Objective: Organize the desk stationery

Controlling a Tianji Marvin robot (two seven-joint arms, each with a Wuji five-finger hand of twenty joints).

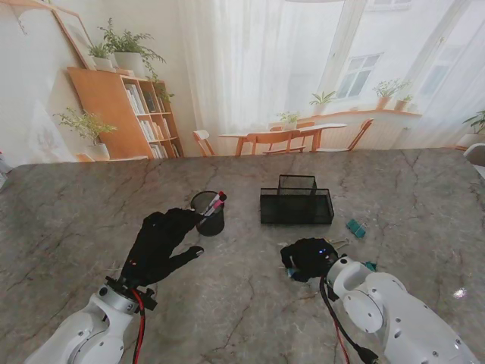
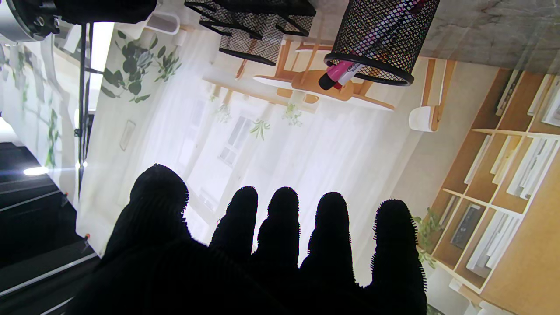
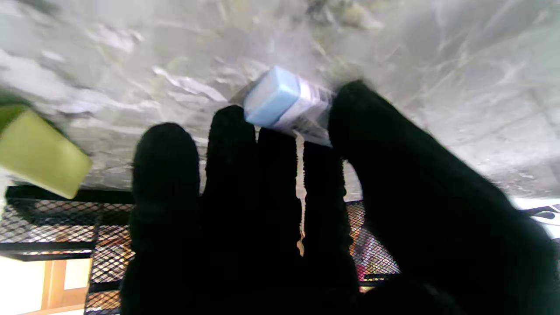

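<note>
My right hand (image 1: 307, 259) is down on the marble table (image 1: 242, 318), nearer to me than the black mesh organizer (image 1: 295, 203). In the right wrist view its thumb and fingers (image 3: 232, 144) pinch a light-blue eraser (image 3: 284, 103) in a clear wrapper, right at the table top. A yellow-green binder clip lies beside it. My left hand (image 1: 163, 243) hovers open, fingers spread, just short of the black mesh pen cup (image 1: 208, 212). A pink marker (image 2: 339, 74) stands in the pen cup (image 2: 376, 39). Nothing lies between the left fingers (image 2: 284, 218).
Small teal clips (image 1: 356, 227) lie on the table to the right of the organizer and beside my right wrist (image 1: 369, 265). The organizer (image 2: 258, 26) stands to the right of the pen cup. The table's far edge runs behind both.
</note>
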